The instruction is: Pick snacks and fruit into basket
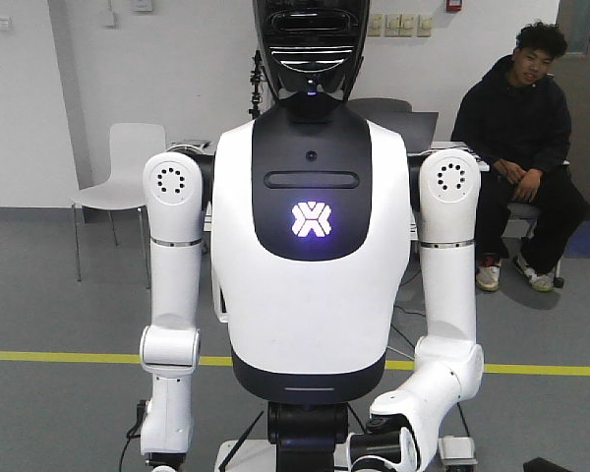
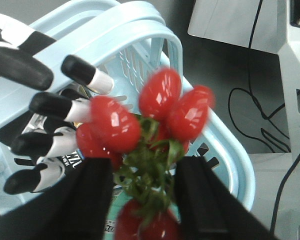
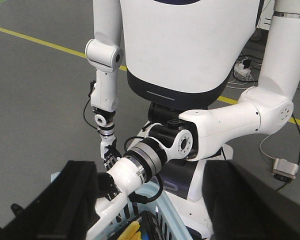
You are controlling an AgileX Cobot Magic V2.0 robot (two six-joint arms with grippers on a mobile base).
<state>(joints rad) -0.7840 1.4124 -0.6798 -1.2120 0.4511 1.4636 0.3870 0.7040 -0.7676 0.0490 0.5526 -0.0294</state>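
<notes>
In front of you stood a white humanoid robot [image 1: 311, 256], its hand [image 2: 45, 125] gripping the pale blue basket [image 2: 155, 35]. Your left fingers [image 2: 90, 195] pinched the green stem of the red fruit cluster [image 2: 160, 105], hanging just above the basket. Your right fingers [image 3: 75, 200] were spread, holding nothing, over the basket's rim.

cluster of glossy red oblong fruits [image 2: 155, 120] held above light-blue plastic basket [image 2: 140, 35] | black-and-white humanoid hand [image 2: 45, 125] placed left of cluster
</notes>
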